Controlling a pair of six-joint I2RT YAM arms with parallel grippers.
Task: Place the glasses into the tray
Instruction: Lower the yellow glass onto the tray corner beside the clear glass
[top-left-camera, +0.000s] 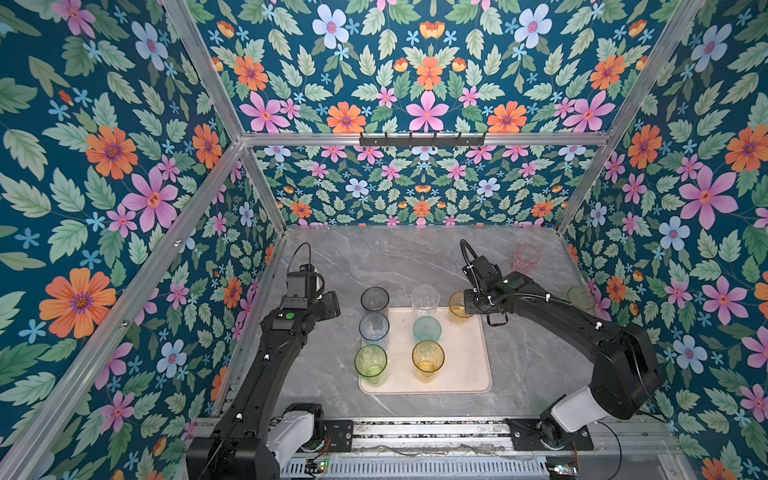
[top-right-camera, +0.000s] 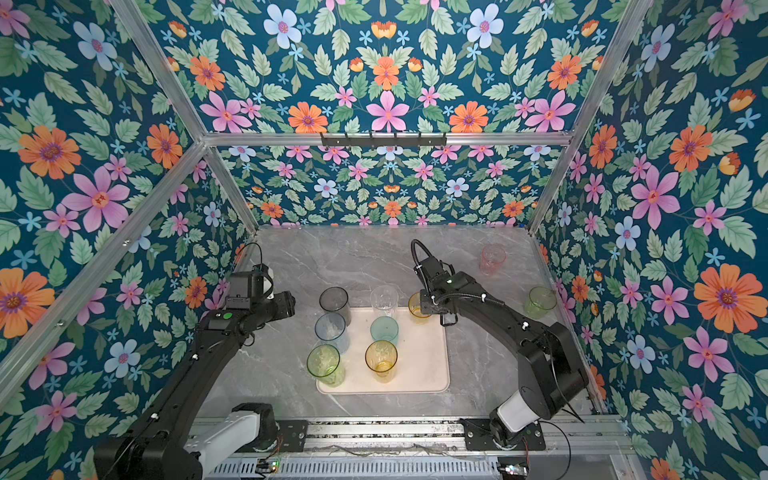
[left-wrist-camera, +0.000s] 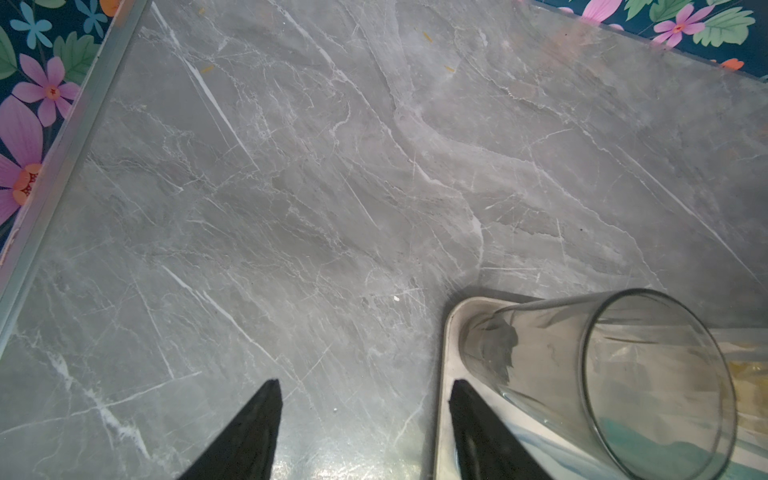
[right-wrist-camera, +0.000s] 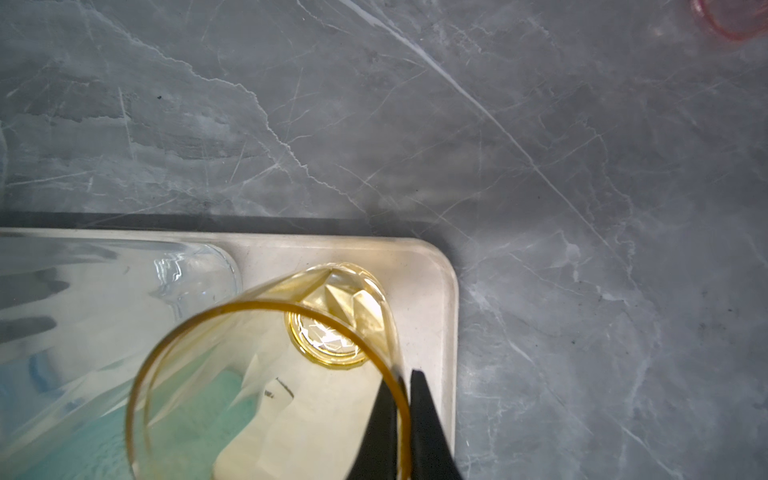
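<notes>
Mostly done: six translucent, tapered tumblers stand upright in the pale pink tray (top-left-camera: 465, 365), in two columns: grey glass (top-left-camera: 374, 300), blue glass (top-left-camera: 374, 329), green glass (top-left-camera: 370, 362), clear glass (top-left-camera: 424, 300), teal glass (top-left-camera: 427, 330), yellow glass (top-left-camera: 428, 357). A seventh, the amber glass (top-left-camera: 456, 309), is at the tray's 1 o'clock corner, the right hand (right-wrist-camera: 404, 386) clamped on its rim. The left hand (left-wrist-camera: 365, 384) hangs open and empty beside the 11 o'clock corner. Left on the worktop (top-left-camera: 519, 353): pink glass (top-left-camera: 525, 257) at 1 o'clock, pale green glass (top-left-camera: 581, 297) at 3 o'clock.

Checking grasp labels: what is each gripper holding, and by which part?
Right gripper pinches the far amber tumbler by its rim, one finger inside, one outside; left gripper holds nothing.
</notes>
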